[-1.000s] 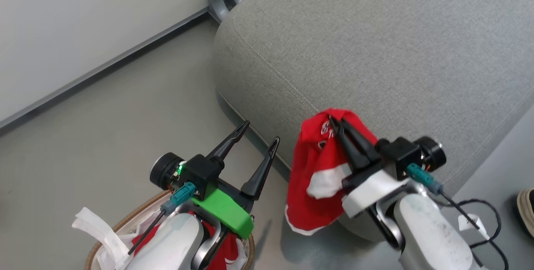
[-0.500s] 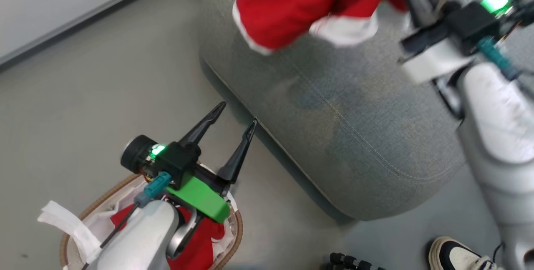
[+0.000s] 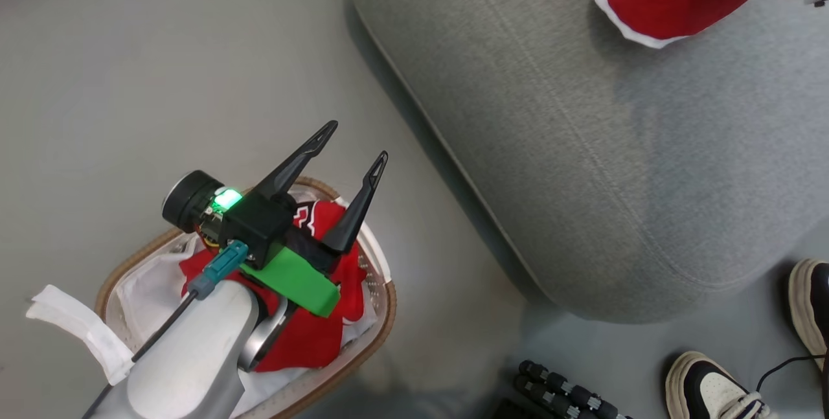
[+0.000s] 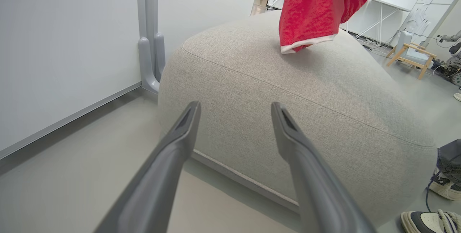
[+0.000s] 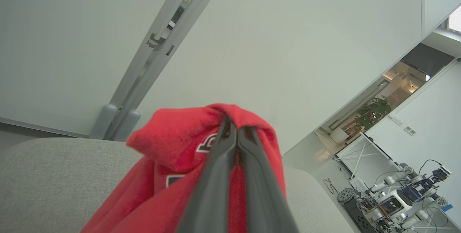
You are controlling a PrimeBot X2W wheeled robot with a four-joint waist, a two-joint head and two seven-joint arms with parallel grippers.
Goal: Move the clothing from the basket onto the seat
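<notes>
Right gripper (image 5: 232, 125) pinched shut on one red garment (image 5: 173, 143), which hangs over the seat (image 3: 583, 147).
Roughly halfway, not yet released; second red garment (image 3: 311, 335) lies in the basket (image 3: 382, 302) beneath the left gripper (image 3: 358, 140), fingers spread, empty.

left gripper (image 3: 358, 140): fingers spread apart, pale forearm lower left | right gripper (image 5: 232, 126): fingers pinched together on clothing (image 5: 173, 143)

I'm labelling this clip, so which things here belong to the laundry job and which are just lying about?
Job: hanging red garment, shut in the right pincer; second red garment in the basket; seat; open left pincer.
Lying about: person's shoe; wooden stool; grey post by the wall.
</notes>
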